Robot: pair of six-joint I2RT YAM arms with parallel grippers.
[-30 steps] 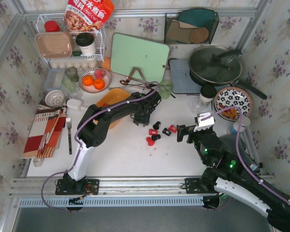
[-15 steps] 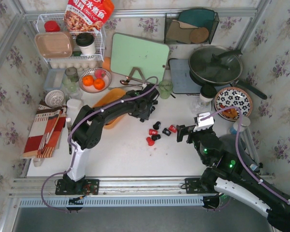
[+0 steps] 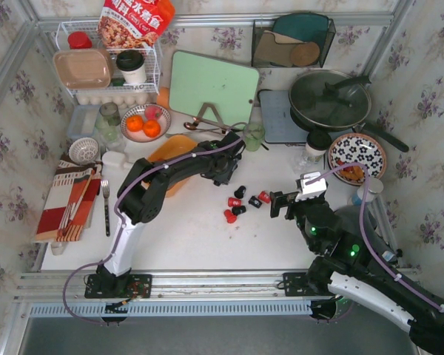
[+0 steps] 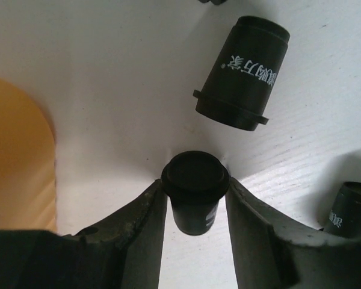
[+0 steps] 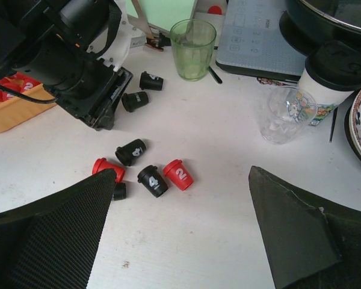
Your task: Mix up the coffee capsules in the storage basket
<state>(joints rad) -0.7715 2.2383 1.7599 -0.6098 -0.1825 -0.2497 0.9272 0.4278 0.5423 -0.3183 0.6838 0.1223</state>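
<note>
My left gripper (image 3: 220, 180) is shut on a black coffee capsule (image 4: 194, 189), gripping its rim between the fingertips over the white table. This is just right of the orange-yellow storage basket (image 3: 170, 151), whose edge shows in the left wrist view (image 4: 18, 156). Another black capsule (image 4: 243, 72) lies just beyond it. Several red and black capsules lie loose on the table (image 3: 239, 210), among them a black "4" (image 5: 152, 180) and a red "2" (image 5: 178, 174). Red capsules sit in the basket (image 5: 12, 108). My right gripper (image 3: 281, 203) is open and empty, right of the loose capsules.
A green glass (image 5: 192, 48), a clear glass (image 5: 280, 120) and a lidded cup (image 5: 331, 72) stand behind the capsules. A pan (image 3: 329, 100), a patterned plate (image 3: 357, 157), a green cutting board (image 3: 213, 87), a bowl of oranges (image 3: 144, 124) and a wire rack (image 3: 107, 70) line the back.
The left arm's elbow swung left and came back. Its gripper stayed by the basket's right end. The right arm has not moved.
</note>
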